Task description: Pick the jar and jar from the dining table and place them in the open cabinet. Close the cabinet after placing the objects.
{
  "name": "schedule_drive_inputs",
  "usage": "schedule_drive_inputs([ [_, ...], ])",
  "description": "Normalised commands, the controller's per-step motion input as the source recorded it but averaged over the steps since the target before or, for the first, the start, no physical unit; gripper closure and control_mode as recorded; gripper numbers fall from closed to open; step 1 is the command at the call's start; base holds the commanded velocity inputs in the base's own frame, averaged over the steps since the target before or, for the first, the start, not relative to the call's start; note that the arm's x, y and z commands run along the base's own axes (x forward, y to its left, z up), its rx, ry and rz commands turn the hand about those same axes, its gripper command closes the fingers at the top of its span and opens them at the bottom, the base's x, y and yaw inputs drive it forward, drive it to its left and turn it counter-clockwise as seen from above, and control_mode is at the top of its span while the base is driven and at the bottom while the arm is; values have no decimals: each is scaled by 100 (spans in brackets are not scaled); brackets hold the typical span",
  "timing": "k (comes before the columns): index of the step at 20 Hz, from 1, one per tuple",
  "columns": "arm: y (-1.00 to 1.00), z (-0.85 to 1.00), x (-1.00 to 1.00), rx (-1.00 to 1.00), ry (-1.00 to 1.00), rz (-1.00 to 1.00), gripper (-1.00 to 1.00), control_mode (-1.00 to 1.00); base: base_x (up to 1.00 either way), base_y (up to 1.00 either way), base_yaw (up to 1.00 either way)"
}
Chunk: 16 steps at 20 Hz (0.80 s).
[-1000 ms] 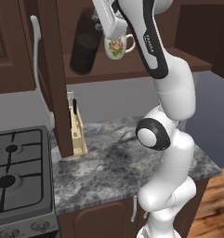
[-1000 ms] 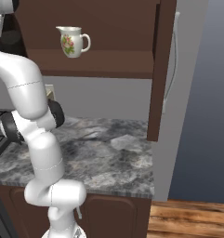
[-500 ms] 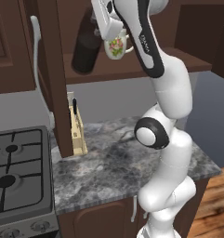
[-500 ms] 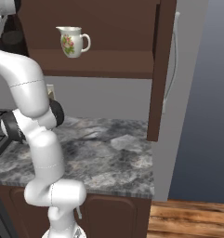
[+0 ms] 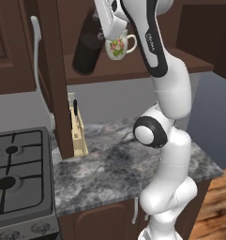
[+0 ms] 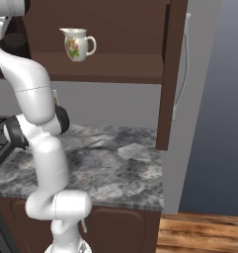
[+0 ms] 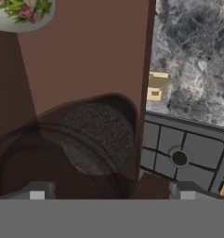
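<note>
A tall dark brown-black jar stands upright on the shelf of the open dark wooden cabinet, at its left end. My gripper hovers just above and beside the jar's top, open, with nothing between its fingers. The hand view looks down through the see-through jar at its round speckled contents, and the two fingertips stand wide apart on either side of it. A sliver of the jar also peeks out behind my arm in the right base view. The dining table is out of view.
A white floral jug sits on the same shelf, right of the jar. The cabinet's left door and right door stand open. Below lie a marbled counter, a knife block and a stove.
The jaws have spread from shut on the jar to wide open. The jar stays upright on the shelf, and the arm has barely moved.
</note>
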Motion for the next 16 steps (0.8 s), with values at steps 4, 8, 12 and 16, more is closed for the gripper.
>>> schedule_drive_inputs([
  [4, 3, 5, 21, 0, 2, 0, -100, -100, 0, 0, 0],
  [8, 2, 31, 8, -2, 7, 0, -100, -100, 0, 0, 0],
  [12, 2, 43, 6, -7, 9, 0, -100, -100, 0, 0, 0],
  [16, 3, 45, 5, -9, 8, 0, -100, -100, 0, 0, 0],
])
